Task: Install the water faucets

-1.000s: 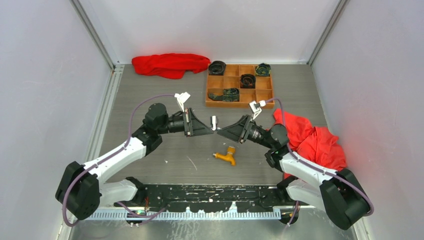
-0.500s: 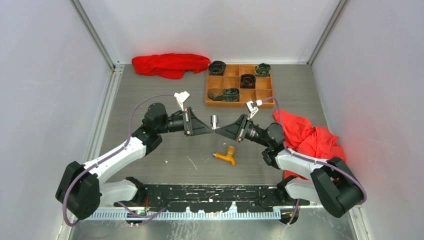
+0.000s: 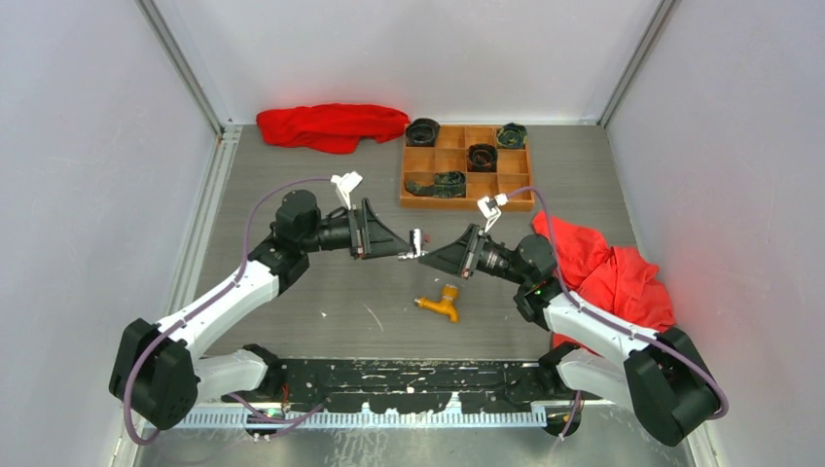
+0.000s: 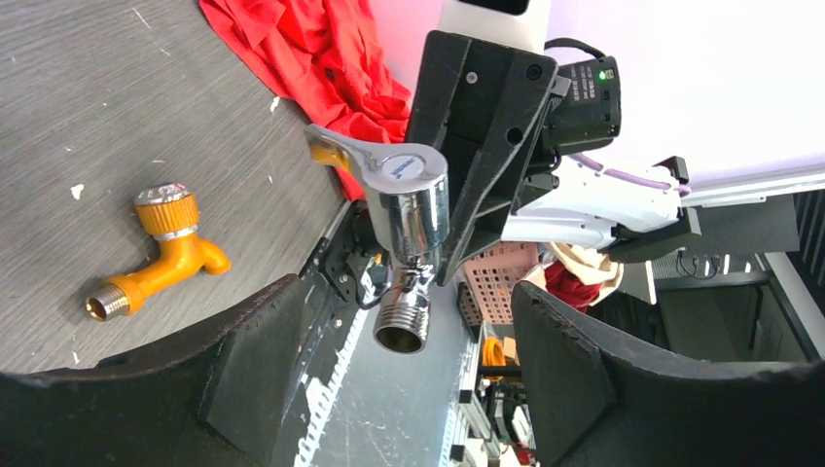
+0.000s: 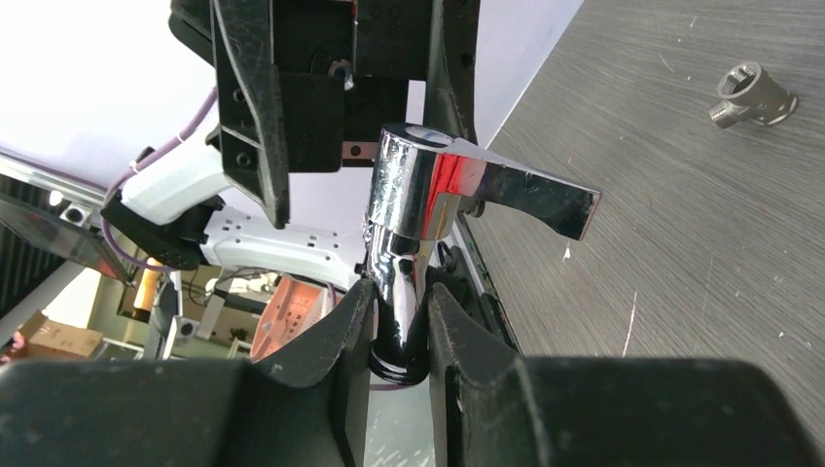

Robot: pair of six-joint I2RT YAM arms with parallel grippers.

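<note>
Silver faucet (image 3: 416,240) is up in the air in the middle of the top view, above the table (image 3: 292,165). The right gripper (image 3: 429,255) pinches its lower end tight. The left gripper (image 3: 409,249) has wide jaws, one on each side of the faucet. The orange faucet (image 3: 440,304) lies flat on the table just below them, and nothing holds it. A red cloth (image 3: 331,125) lies at the upper left and a second red cloth (image 3: 608,272) at the right, beside the right arm. A wooden tray (image 3: 465,203) with dark rolls sits at the top middle, well apart from the grippers.

A second ago the left gripper was shut on the silver faucet and the right one was open. Now they have swapped.

Only the left wrist view shows the gaps between the left fingers (image 4: 263,341) and the faucet. Only the right wrist view shows a small grey metal piece (image 5: 751,95) on the table, at its upper right
</note>
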